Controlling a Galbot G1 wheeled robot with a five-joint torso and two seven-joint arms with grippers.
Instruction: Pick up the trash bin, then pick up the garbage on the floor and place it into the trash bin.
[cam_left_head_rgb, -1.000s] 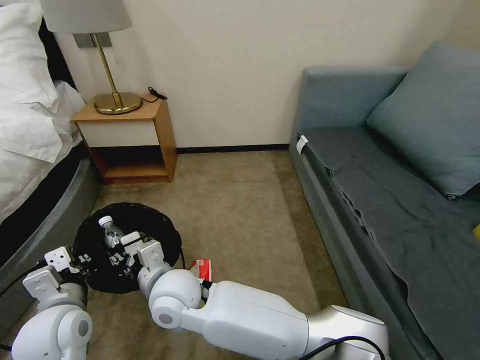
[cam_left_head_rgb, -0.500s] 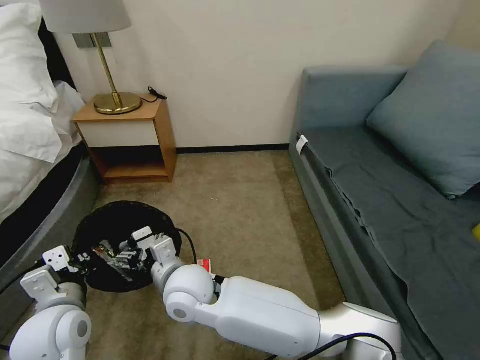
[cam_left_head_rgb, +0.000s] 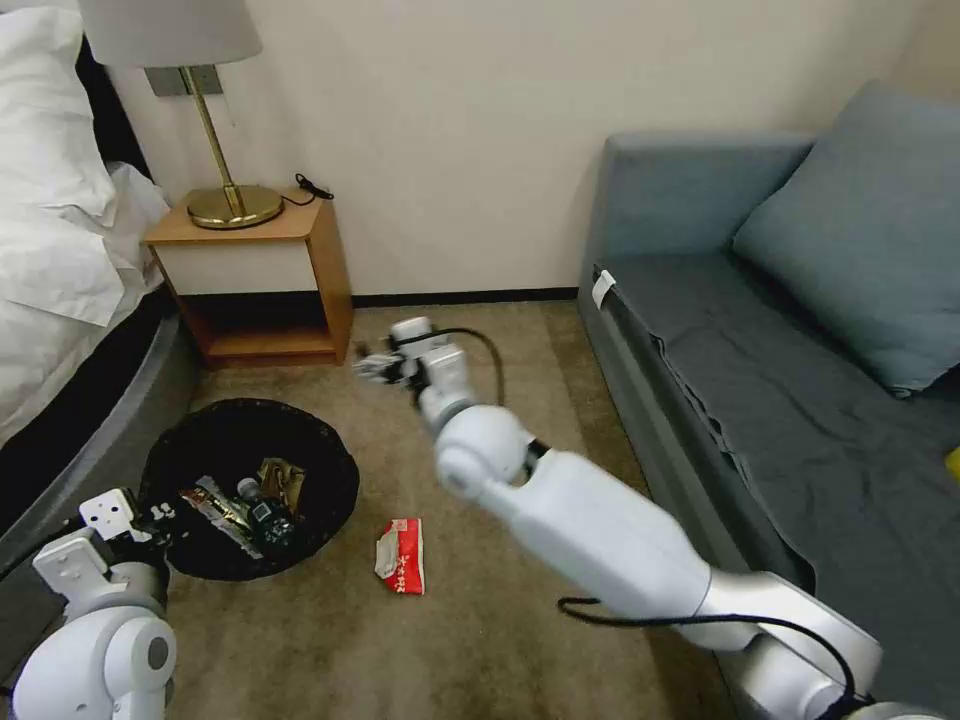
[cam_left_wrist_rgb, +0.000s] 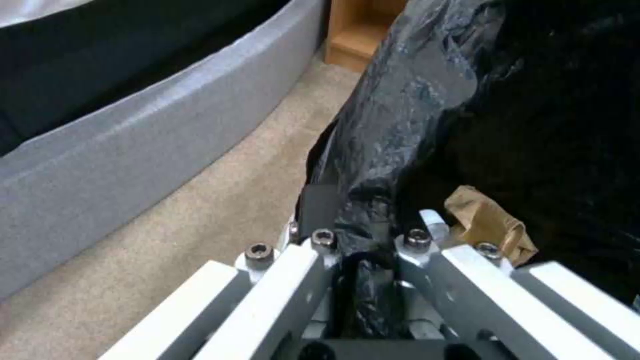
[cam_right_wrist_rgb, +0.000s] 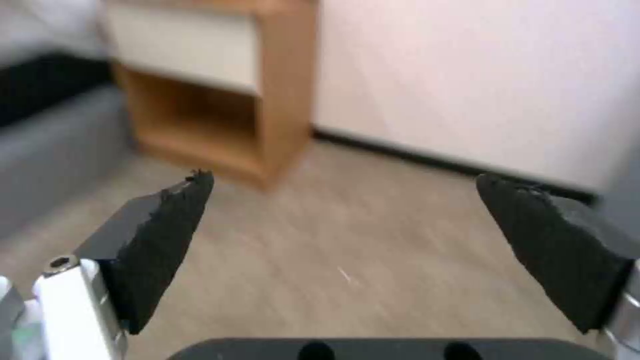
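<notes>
The trash bin (cam_left_head_rgb: 250, 408), lined with a black bag, hangs from my left gripper above the carpet beside the bed. My left gripper (cam_left_head_rgb: 158, 516) is shut on its near rim, and the left wrist view shows the bag (cam_left_wrist_rgb: 413, 100) pinched in that gripper (cam_left_wrist_rgb: 360, 235). Inside lie a small clear bottle (cam_left_head_rgb: 265, 512), a long gold-dark wrapper (cam_left_head_rgb: 212, 503) and tan crumpled paper (cam_left_head_rgb: 283, 474) (cam_left_wrist_rgb: 490, 227). A crumpled red-white wrapper (cam_left_head_rgb: 400, 556) lies on the floor just right of the bin. My right gripper (cam_left_head_rgb: 382, 366) hangs open and empty above the carpet near the nightstand, its black pads (cam_right_wrist_rgb: 175, 220) far apart.
A wooden nightstand (cam_left_head_rgb: 262, 270) (cam_right_wrist_rgb: 220, 90) with a brass lamp (cam_left_head_rgb: 230, 195) stands against the wall. The bed frame (cam_left_head_rgb: 90, 440) borders the left and a grey-blue sofa (cam_left_head_rgb: 780, 340) the right. Open carpet (cam_left_head_rgb: 480, 400) lies between them.
My right gripper let the bottle go into the bin, rose out and swung away toward the nightstand, uncovering the red-white wrapper. My left gripper kept its hold on the rim.
</notes>
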